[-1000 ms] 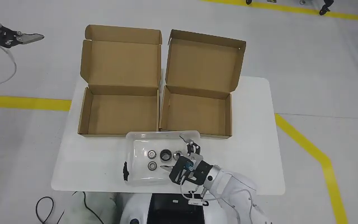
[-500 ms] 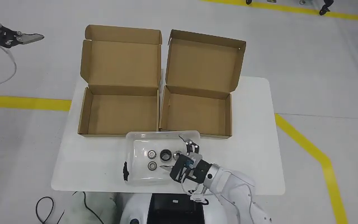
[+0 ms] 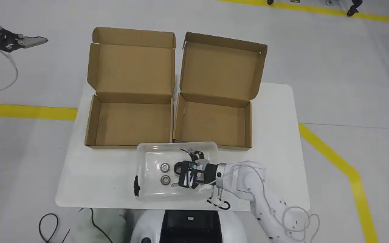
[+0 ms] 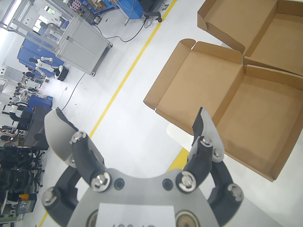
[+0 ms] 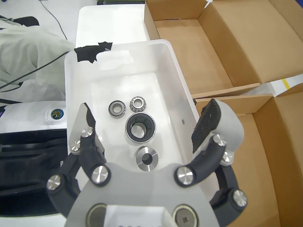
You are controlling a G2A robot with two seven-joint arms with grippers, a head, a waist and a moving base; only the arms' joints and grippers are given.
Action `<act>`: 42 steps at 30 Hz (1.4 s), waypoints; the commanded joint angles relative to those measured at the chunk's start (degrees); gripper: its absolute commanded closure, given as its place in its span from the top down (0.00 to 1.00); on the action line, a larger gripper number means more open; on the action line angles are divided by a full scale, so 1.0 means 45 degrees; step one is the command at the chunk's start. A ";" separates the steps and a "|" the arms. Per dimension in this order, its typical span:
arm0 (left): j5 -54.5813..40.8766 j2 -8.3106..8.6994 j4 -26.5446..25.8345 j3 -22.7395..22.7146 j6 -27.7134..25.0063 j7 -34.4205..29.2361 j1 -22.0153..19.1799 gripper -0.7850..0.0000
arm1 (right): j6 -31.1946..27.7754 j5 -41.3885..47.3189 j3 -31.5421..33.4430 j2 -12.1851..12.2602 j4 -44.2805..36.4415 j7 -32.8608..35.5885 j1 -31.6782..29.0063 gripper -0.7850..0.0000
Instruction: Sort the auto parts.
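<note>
Currently the white table (image 3: 273, 121) carries two open cardboard boxes (image 3: 129, 123) and a clear bin (image 3: 176, 145) holding the auto parts (image 5: 140, 125). Right gripper (image 5: 148, 111) hangs over the bin, fingers apart; left gripper (image 4: 129, 114), likewise spread, is off-table above grey floor (image 3: 340, 48) with yellow lines (image 3: 36, 112).

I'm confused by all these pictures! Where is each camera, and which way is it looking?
Top view: high on the robot, looking down at the table, cardboard boxes and clear bin; the right arm shows, right gripper over the bin.
Left wrist view: on the left wrist, raised off the table's side, facing floor and boxes; the open left gripper shows.
Right wrist view: on the right wrist, looking into the bin at the metal parts; the open right gripper shows.
Shared: all three see the boxes.
</note>
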 commanded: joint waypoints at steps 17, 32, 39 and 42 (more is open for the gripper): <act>0.0000 0.0000 0.0000 0.0000 0.0000 0.0000 0.0000 1.00 | 0.1070 0.0496 -0.1447 -0.0055 0.0597 0.2926 0.0733 0.89; 0.0000 0.0000 0.0000 0.0000 0.0000 0.0000 0.0000 1.00 | 0.1625 0.1254 -0.1908 -0.0029 0.1194 0.3909 0.1232 0.85; 0.0000 0.0000 0.0000 0.0000 0.0000 0.0000 0.0000 1.00 | 0.1874 0.1491 -0.2238 -0.0078 0.1943 0.4311 0.1709 0.85; 0.0000 0.0000 0.0000 0.0000 0.0000 0.0000 0.0000 1.00 | 0.2028 0.1526 -0.2383 -0.0104 0.2163 0.4360 0.1904 0.82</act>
